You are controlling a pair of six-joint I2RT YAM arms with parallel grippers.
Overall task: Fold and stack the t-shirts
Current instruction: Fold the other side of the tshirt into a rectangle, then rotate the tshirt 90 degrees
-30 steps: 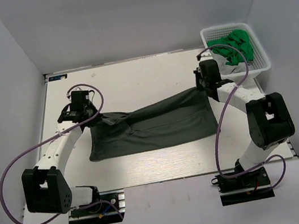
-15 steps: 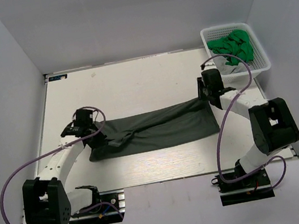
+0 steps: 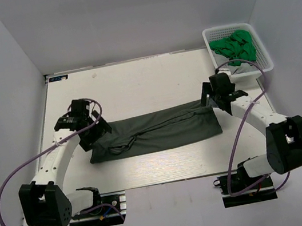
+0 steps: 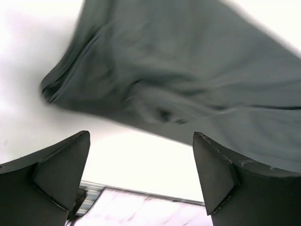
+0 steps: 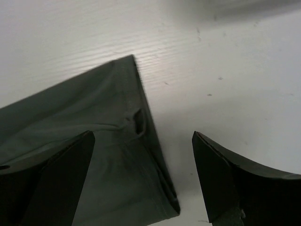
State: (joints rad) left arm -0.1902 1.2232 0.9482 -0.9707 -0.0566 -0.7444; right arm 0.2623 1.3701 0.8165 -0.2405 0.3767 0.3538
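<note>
The grey shirt lies flat on the white tabletop as a long folded band running left to right between the two arms, its near edge fairly straight and its left end bunched and wrinkled. The left arm reaches in over that bunched end; the left jaws stand wide apart and hold nothing, and the left wrist view shows the cloth lying beyond the gap between them. The right arm curves in toward the band's far right corner; the right jaws are also apart and empty, with the shirt's squared corner and bare tabletop showing between them in the right wrist view. The green shirts sit heaped in the white basket at the far right corner of the tabletop, well apart from the grey one.
</note>
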